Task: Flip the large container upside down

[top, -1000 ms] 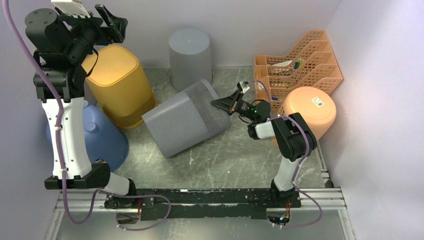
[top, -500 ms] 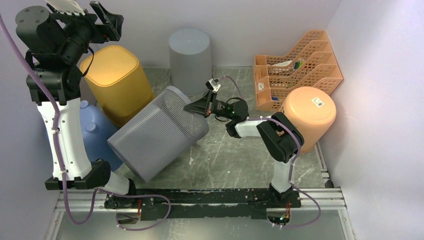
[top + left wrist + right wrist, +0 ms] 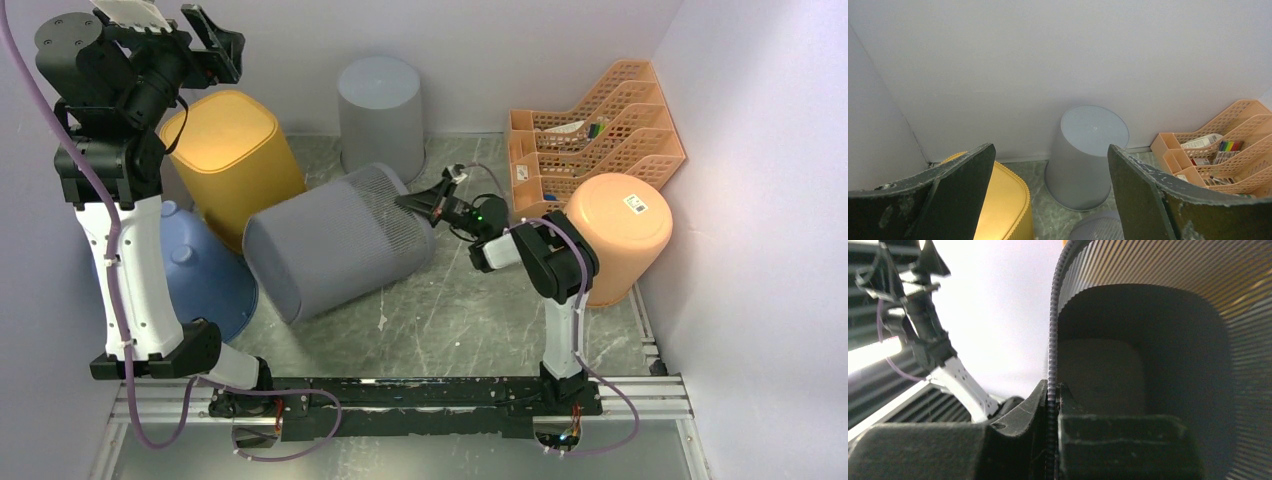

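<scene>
1. Compared with half a second ago, the ribbed grey bin is lying flatter and further back on the table, and its closed base is no longer hanging low toward the near edge. It is resting on its side in the middle, with the base pointing front-left and the open mouth facing right, so it is not yet upside down.
2. A yellow bin is standing upside down at the back left, just behind the ribbed bin's base end. I cannot tell whether the two are touching.
3. A blue tub is sitting at the left, partly hidden behind the left arm.
4. An orange bin is standing upside down at the right, close beside the right arm.
5. A plain grey bin is standing upside down by the back wall, just behind the ribbed bin's mouth.
6. An orange file rack is sitting in the back right corner, holding a few small items.
7. The left gripper is hanging high over the yellow bin with its fingers spread wide, holding nothing.
8. The right gripper is pinching the ribbed bin's rim at its upper edge. In the wrist view one finger is inside the mouth and one outside, squeezing the thin wall between them.
</scene>
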You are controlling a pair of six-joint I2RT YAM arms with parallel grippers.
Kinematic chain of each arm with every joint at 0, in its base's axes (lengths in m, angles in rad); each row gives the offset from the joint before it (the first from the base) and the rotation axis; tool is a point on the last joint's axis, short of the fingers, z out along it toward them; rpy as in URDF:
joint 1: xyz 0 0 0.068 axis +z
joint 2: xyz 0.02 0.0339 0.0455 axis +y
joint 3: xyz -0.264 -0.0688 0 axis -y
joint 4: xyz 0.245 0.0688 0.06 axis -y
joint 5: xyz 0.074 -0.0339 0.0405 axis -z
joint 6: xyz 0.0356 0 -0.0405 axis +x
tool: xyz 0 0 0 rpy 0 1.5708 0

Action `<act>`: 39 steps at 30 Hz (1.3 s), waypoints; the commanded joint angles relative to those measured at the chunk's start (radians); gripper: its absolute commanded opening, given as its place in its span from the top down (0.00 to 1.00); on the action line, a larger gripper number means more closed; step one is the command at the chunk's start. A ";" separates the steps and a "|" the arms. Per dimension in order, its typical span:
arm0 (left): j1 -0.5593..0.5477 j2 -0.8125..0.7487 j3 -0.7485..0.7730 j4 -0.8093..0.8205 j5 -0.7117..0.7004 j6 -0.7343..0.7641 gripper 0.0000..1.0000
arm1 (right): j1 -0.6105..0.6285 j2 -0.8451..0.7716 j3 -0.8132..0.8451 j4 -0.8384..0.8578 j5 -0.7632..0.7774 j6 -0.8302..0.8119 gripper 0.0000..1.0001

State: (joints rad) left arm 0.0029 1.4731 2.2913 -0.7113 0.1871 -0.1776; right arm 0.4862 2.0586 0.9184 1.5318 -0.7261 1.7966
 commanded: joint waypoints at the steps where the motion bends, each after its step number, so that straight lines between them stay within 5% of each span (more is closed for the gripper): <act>1: -0.002 -0.009 0.017 -0.024 -0.028 0.020 0.06 | -0.129 0.095 -0.091 0.294 -0.043 -0.031 1.00; 13: -0.005 -0.019 -0.035 0.001 -0.032 0.017 0.06 | -0.220 0.187 -0.116 0.291 -0.184 -0.099 0.95; 20: -0.020 -0.023 -0.087 0.019 -0.036 0.023 0.06 | -0.253 0.226 -0.110 0.291 -0.207 -0.132 0.61; 27: -0.038 -0.022 -0.137 0.046 -0.051 0.033 0.06 | -0.280 0.260 -0.079 0.287 -0.216 -0.152 0.46; 28: -0.041 -0.025 -0.145 0.053 -0.051 0.032 0.06 | -0.281 0.269 -0.066 0.287 -0.222 -0.149 0.36; 29: -0.044 -0.027 -0.158 0.062 -0.051 0.031 0.06 | -0.282 0.281 -0.051 0.287 -0.224 -0.146 0.09; 30: -0.047 -0.029 -0.171 0.071 -0.050 0.030 0.06 | -0.284 0.292 -0.032 0.283 -0.225 -0.142 0.01; 39: -0.084 -0.005 -0.240 0.113 -0.068 0.040 0.05 | -0.299 0.382 0.208 0.240 -0.217 -0.104 0.00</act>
State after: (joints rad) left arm -0.0635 1.4643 2.0747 -0.6579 0.1482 -0.1562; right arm 0.2256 2.4111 1.0309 1.5280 -0.9653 1.6596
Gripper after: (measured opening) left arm 0.947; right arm 0.999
